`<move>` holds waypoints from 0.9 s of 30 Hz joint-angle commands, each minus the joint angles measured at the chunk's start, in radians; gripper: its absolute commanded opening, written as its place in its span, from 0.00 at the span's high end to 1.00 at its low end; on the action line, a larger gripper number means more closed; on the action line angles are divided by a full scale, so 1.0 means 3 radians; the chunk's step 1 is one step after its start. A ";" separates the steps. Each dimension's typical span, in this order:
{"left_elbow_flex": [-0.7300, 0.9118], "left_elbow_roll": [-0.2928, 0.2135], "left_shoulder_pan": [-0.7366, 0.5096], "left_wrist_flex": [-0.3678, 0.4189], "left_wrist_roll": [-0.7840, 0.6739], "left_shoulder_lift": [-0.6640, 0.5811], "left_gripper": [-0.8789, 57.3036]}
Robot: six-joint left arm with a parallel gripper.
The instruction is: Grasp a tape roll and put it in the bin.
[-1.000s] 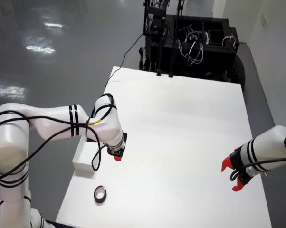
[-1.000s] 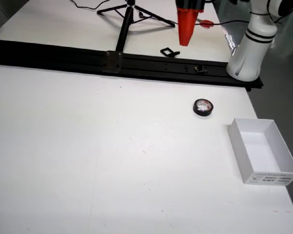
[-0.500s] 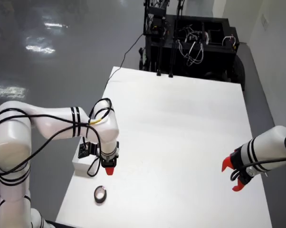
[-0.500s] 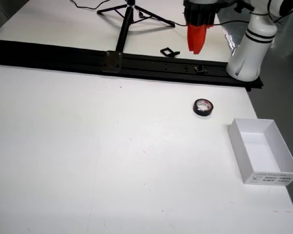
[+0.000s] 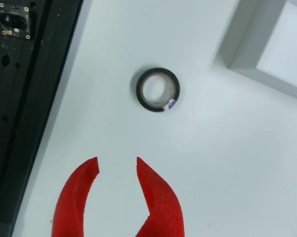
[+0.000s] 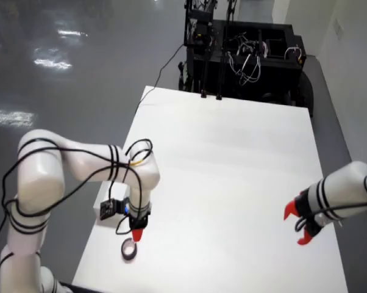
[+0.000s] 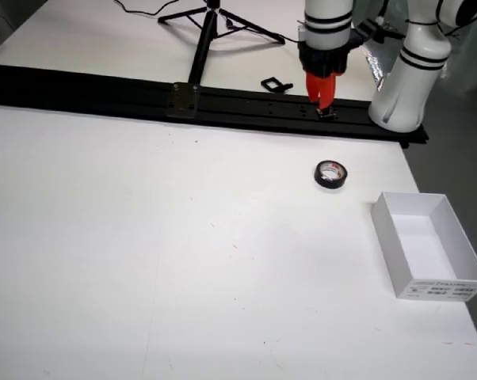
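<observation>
Because the grasp is not yet made, the gripper hangs with its red jaws apart and empty, short of the tape roll, which lies flat on the white table. To the right in the wrist view, the white bin waits near. In the side view, a black rail edges the table.

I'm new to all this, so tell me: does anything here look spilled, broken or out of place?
Nothing stands out. The tape roll lies flat on the white table, the white bin sits upright beside it, and the open red gripper hangs above.
</observation>
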 commanded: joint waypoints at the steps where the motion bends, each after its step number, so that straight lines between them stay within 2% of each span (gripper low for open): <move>1: 0.0068 -0.0334 0.0129 0.0002 -0.0399 0.0571 0.65; 6: 0.0073 -0.0334 0.0180 -0.0008 -0.0430 0.0781 0.65; 12: 0.0073 -0.0242 0.0323 -0.0024 -0.0481 0.0858 0.65; 15: 0.0073 -0.0145 0.0390 -0.0039 -0.0532 0.0873 0.65; 19: 0.0073 -0.0037 0.0471 -0.0151 -0.0548 0.0945 0.65; 27: 0.0073 0.0019 0.0487 -0.0448 -0.0563 0.1195 0.65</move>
